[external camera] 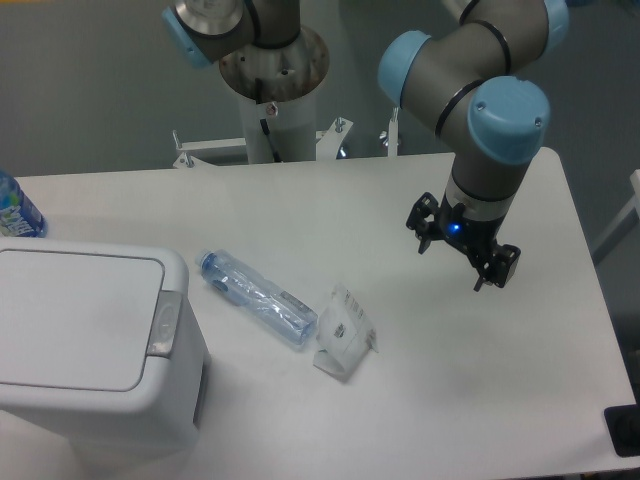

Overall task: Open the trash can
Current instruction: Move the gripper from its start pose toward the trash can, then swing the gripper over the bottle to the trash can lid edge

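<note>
The white trash can (90, 345) stands at the front left of the table with its flat lid down. Its grey push-button (165, 323) sits on the right rim. My gripper (452, 268) hangs over the right side of the table, far to the right of the can, with its two black fingers spread apart and nothing between them.
A clear plastic bottle with a blue cap (256, 297) lies on the table between the can and my gripper. A crumpled white wrapper (345, 333) lies just right of it. Another bottle (18, 212) shows at the left edge. A black object (625, 430) sits at the front right corner.
</note>
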Motion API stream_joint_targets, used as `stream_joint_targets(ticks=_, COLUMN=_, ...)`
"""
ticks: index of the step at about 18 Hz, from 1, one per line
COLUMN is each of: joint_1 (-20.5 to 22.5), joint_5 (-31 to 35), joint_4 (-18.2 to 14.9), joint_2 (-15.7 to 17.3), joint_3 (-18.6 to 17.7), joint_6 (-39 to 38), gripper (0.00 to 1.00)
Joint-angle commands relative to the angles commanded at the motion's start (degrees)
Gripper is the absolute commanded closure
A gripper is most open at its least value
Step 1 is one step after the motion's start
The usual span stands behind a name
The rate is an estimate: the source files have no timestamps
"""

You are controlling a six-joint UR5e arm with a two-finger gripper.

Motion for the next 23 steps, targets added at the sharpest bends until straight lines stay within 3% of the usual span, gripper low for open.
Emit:
stream_joint_targets(ticks=1, joint_1=-0.1, joint_5=-0.9, joint_4=0.5, joint_2=0.3, joint_3=-1.5, joint_6=-0.3, gripper=0.00)
stream_joint_targets(ticks=4, joint_1=0.0, joint_5=-6.5, joint_4=7.5, joint_2=1.2, joint_3=-4.4, joint_6=-8.4, gripper=0.00)
stream_joint_targets(ticks=5, joint_1=-0.1, joint_5=-7.3, joint_4=8.4, joint_2=1.3, joint_3=-5.1, joint_6=-11.3, gripper=0.00)
stream_joint_targets(ticks=9, joint_1=-1.9, joint_5=-10.6, joint_4=8.5, joint_2=2.0, joint_3=-5.4, joint_6=-17.6, gripper=0.00)
stream_joint_targets(ticks=15, joint_1=-4.0, joint_5=-15.4, joint_4=8.6, joint_2=1.4, joint_3=-3.2, joint_6=-34.2, gripper=0.00)
stream_joint_targets(ticks=23, joint_1=-5.6, joint_5=-23.8, joint_4=8.6, joint_2=1.8, joint_3=-0.8, joint_6=-44.4, gripper=0.00)
